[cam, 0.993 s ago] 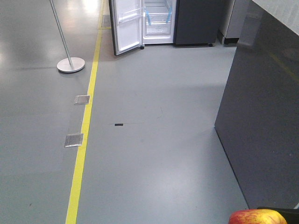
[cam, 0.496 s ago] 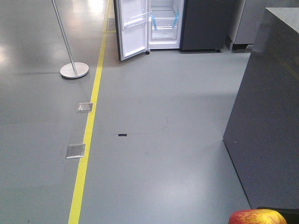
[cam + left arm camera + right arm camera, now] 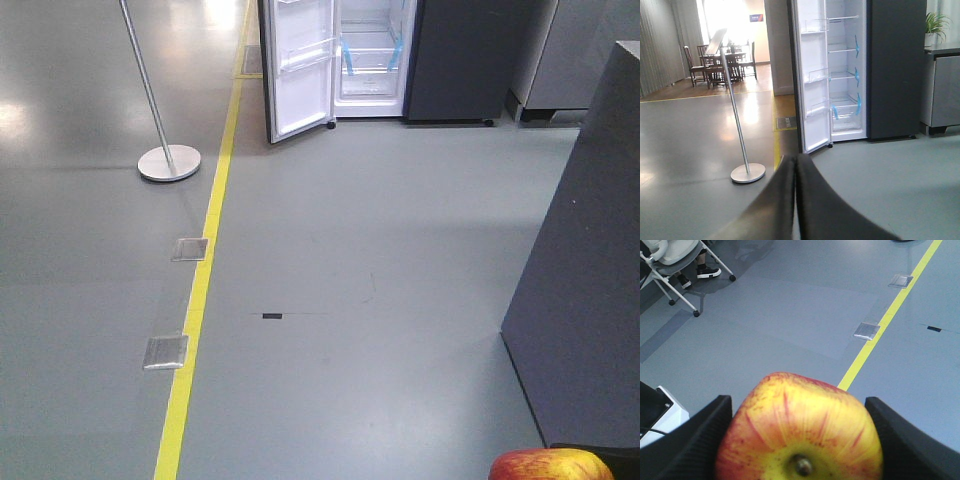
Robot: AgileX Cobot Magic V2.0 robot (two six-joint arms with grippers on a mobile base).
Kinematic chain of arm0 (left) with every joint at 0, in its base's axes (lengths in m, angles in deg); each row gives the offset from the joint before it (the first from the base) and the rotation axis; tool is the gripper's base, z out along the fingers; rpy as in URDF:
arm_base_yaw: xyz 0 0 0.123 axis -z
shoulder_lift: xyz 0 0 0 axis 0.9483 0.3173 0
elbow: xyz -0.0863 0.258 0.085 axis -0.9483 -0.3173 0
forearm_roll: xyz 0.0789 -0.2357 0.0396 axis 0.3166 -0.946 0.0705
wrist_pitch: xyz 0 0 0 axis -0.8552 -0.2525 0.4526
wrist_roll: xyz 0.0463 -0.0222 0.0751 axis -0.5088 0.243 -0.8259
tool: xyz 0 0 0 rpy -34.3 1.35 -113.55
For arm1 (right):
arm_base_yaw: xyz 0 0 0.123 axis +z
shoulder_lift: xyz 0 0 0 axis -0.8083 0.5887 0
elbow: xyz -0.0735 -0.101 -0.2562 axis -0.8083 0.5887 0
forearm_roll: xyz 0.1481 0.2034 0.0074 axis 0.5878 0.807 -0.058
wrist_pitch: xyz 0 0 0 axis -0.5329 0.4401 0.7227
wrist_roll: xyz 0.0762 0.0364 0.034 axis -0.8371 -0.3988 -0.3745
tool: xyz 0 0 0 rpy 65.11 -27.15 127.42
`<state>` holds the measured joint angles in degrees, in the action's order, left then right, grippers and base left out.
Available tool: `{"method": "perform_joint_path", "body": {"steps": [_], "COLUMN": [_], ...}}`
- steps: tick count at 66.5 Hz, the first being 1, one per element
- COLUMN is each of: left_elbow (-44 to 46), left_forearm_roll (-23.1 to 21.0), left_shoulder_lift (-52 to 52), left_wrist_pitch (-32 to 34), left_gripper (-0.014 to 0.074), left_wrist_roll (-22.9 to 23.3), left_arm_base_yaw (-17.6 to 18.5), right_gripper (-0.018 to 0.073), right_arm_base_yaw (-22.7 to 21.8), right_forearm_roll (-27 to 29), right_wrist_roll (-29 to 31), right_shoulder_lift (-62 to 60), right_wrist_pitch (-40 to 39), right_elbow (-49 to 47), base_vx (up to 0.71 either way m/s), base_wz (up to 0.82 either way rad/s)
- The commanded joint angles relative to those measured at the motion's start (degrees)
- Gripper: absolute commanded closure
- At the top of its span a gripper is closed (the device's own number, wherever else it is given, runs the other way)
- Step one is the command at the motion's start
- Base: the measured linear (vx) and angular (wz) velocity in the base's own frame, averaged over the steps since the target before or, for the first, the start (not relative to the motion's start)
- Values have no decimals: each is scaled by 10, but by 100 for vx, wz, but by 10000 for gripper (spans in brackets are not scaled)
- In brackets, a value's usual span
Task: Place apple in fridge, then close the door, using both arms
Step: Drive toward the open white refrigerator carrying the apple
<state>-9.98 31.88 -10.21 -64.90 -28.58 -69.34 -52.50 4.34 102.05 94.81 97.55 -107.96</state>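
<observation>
Red-yellow apple (image 3: 800, 430) clamped in right fingers (image 3: 695, 440), left fingers (image 3: 822, 210) pressed together, dark counter (image 3: 590, 280) at right, door (image 3: 298, 70) open ahead

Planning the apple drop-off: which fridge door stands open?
The left door, swung out with its white inside showing; the right door is shut, dark grey.

Industrial test hall or showroom: grey coated floor (image 3: 380, 250), yellow lane line (image 3: 197, 300), sign stand (image 3: 747, 173) and open fridge (image 3: 892, 70) ahead of left gripper (image 3: 794, 158).
</observation>
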Motion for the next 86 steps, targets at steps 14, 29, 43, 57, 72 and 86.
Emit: {"method": "perform_joint_path", "body": {"steps": [14, 29, 43, 57, 72, 86], "left_elbow": [10, 10, 10, 10, 10, 10], "left_forearm_roll": [-2, -2, -2, -2, -2, -2], "left_shoulder_lift": [-9, -9, -9, -9, -9, -9], "left_wrist_pitch": [40, 40, 40, 40, 40, 40], "left_gripper": [603, 603, 603, 603, 603, 603], "left_wrist_roll": [6, 6, 6, 6, 6, 6], "left_arm_base_yaw": [4, 4, 4, 4, 4, 4], "right_gripper": [410, 410, 410, 410, 410, 410], "right_arm_base_yaw": [-2, -2, -2, -2, -2, -2], "right_forearm_roll": [35, 35, 35, 35, 35, 35], "right_wrist_roll": [6, 6, 6, 6, 6, 6], "right_shoulder_lift": [4, 4, 4, 4, 4, 4], "right_wrist_pitch": [-21, -21, -21, -21, -21, -21], "right_elbow": [-13, -13, -13, -13, -13, -13], "base_vx": [24, 24, 24, 25, 25, 26], "base_wz": [2, 1, 3, 4, 2, 1]}}
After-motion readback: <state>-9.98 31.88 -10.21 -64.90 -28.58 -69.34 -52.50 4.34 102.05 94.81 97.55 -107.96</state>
